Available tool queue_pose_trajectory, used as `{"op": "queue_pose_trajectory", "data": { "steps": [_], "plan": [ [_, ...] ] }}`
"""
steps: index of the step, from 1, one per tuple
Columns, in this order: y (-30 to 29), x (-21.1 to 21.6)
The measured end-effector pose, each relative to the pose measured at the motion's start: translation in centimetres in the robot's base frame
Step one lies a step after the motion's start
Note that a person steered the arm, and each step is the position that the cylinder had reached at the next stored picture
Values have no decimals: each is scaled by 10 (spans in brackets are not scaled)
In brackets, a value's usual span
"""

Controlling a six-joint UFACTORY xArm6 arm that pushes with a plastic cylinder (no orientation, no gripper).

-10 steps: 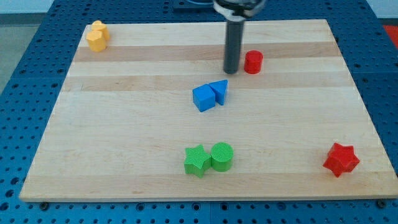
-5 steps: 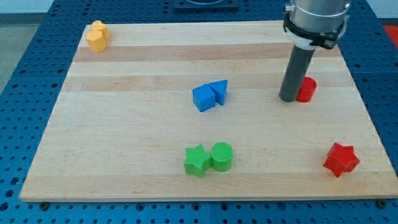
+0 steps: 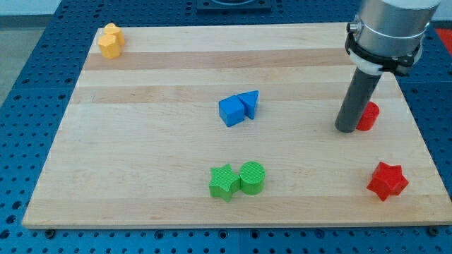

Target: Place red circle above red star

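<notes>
The red circle is a short red cylinder at the view's right, partly hidden behind my rod. My tip rests on the board right against the circle's left side. The red star lies near the board's bottom right corner, below and slightly right of the circle, with a clear gap between them.
A blue cube and blue triangle touch near the board's middle. A green star and green circle touch at the bottom middle. Two yellow blocks sit at the top left corner. The wooden board lies on a blue perforated table.
My tip has moved to the view's right and down, pushing the red circle from the top middle toward the right, closer to the red star. The other blocks have not moved.
</notes>
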State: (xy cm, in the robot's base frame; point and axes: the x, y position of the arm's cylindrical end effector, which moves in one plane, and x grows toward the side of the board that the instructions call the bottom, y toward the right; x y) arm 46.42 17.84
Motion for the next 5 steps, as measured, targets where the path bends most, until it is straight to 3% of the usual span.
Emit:
{"op": "queue_pose_trajectory", "data": {
  "steps": [2, 3, 5],
  "plan": [
    [4, -67],
    [32, -51],
    [35, 33]
  ]
}}
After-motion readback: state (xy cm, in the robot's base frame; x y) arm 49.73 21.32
